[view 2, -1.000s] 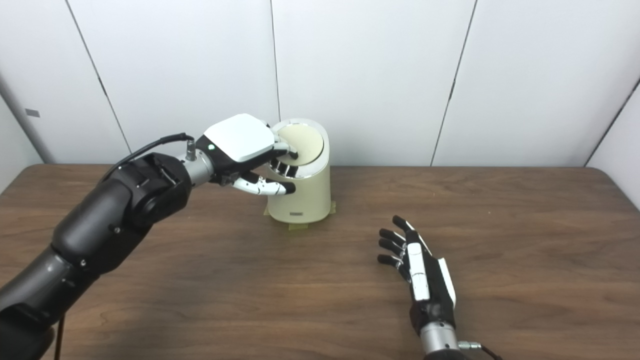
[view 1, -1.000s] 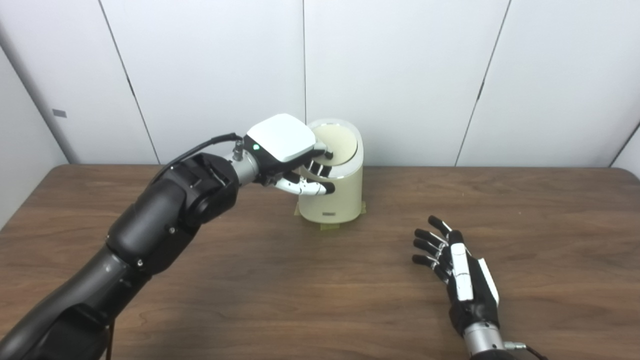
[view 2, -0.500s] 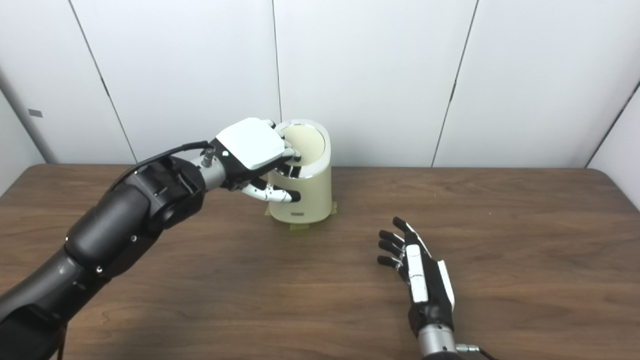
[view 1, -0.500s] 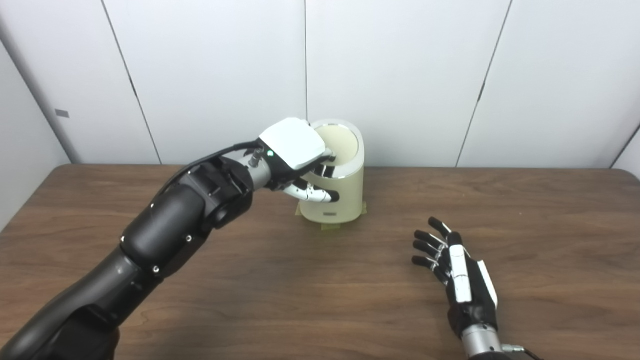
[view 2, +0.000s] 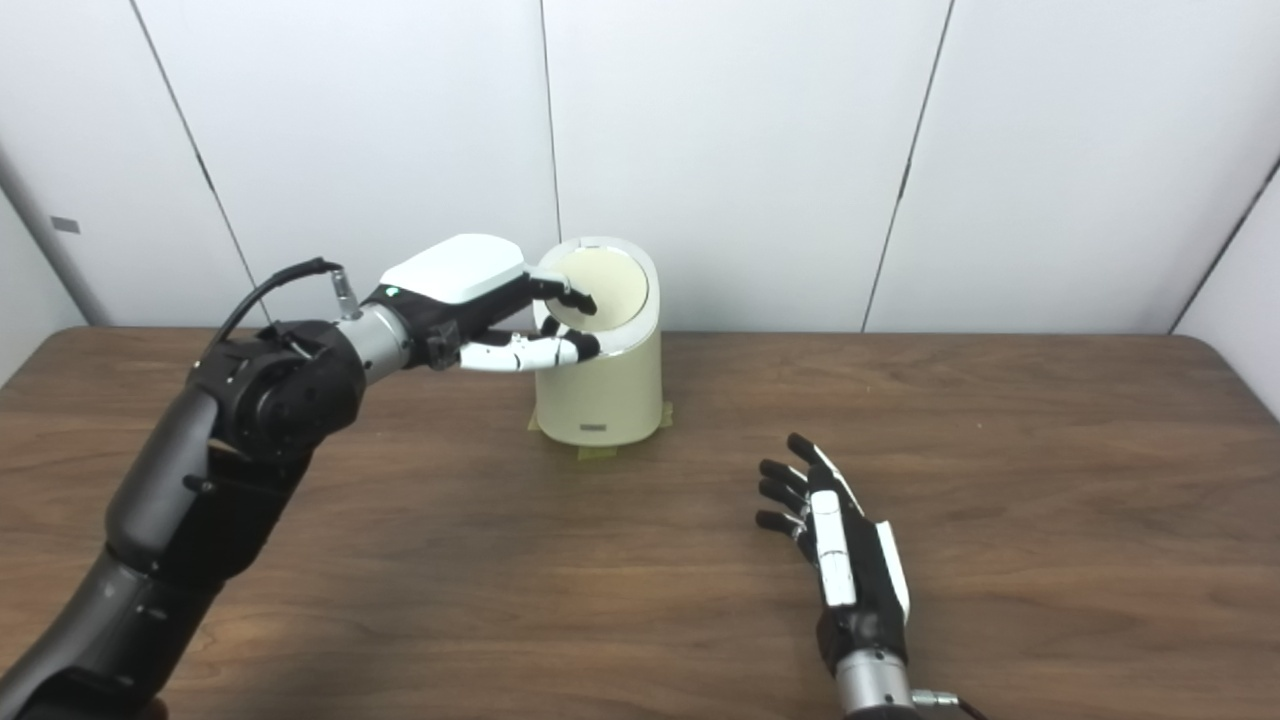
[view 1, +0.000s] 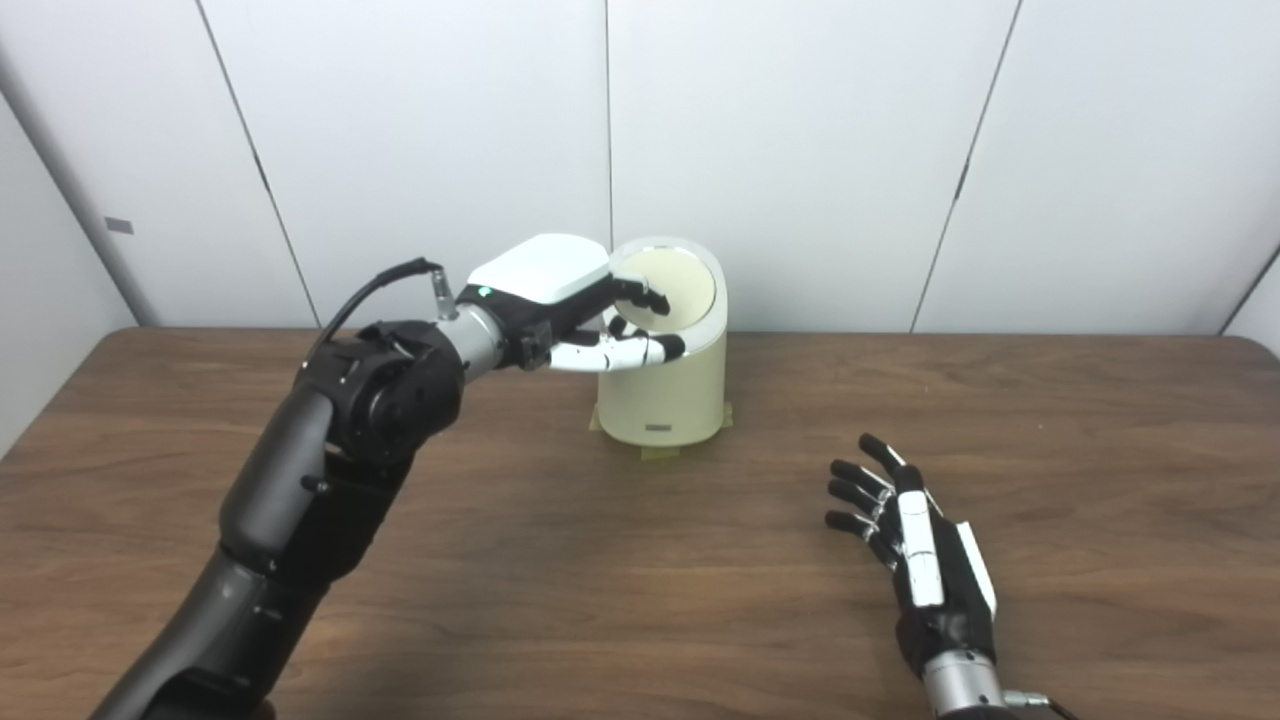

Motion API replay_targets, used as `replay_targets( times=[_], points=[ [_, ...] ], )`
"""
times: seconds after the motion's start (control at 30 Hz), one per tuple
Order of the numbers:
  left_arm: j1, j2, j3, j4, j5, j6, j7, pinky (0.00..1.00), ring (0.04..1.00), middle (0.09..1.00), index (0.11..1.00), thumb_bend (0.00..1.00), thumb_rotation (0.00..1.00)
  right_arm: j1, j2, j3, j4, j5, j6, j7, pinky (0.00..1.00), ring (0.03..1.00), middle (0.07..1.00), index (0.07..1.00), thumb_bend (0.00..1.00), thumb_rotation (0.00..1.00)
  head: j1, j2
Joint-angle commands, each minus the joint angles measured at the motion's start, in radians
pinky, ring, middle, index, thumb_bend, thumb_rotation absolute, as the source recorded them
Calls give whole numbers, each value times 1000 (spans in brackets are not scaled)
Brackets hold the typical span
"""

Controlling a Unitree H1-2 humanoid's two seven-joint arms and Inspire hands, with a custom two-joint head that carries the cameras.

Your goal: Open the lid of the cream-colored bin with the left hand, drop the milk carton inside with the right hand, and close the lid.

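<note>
Since the earlier frames, the left hand (view 1: 560, 300) had flattened out and drawn back a little toward the left, its white back now facing upward instead of arching over the bin's top. Its fingers (view 1: 640, 296) reached over the near-left part of the bin's rim, above the lid, with the thumb (view 1: 630, 350) stretched across the near rim itself; whether the hand truly gripped the rim could not be told. The cream-colored bin (view 1: 680, 385) stood upright toward the back of the brown wooden table (view 1: 500, 560), close to the white wall panels (view 1: 800, 150), on small patches of tape (view 1: 660, 453). Its slanted round lid (view 1: 680, 285) appeared to sit within the rim. The right hand (view 1: 925, 550) rested well apart from the bin, toward the front right of the table, spread open, fingers apart and holding nothing. No milk carton appeared in either view.
</note>
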Motion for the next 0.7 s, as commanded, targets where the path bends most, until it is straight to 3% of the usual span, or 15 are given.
replay_targets(
  times=[0.0,0.1,0.2,0.3,0.43,0.53,0.67],
  points=[
    [-17,-4,42,-86,-12,58,56,777,850,862,838,451,968,-17,8,-4,-34,7,-15,-3,678,777,766,857,439,936,-1,2],
    [34,-21,76,-165,-9,134,78,795,863,873,855,389,839,-14,6,0,-38,-4,-21,-5,666,772,764,854,433,941,-6,2],
    [120,-73,157,-212,-119,154,160,818,886,891,872,331,778,-10,11,-6,-50,18,-21,-3,651,769,764,849,441,915,-10,6],
    [224,-128,245,-255,-209,157,260,832,883,880,882,322,841,-6,7,-10,-65,39,-21,2,641,772,770,849,460,894,-14,10],
    [347,-207,347,-329,-358,228,326,838,871,877,907,314,857,-8,-7,-15,-76,59,-24,12,649,785,781,851,484,878,-17,14],
    [424,-240,383,-348,-443,248,364,839,871,878,915,298,928,-18,-20,-18,-75,72,-30,23,696,802,789,854,511,875,-18,18],
    [521,-277,412,-307,-582,210,402,897,905,917,932,324,983,-37,-39,-10,-77,56,-47,33,747,824,814,863,533,886,-24,20]
  ],
)
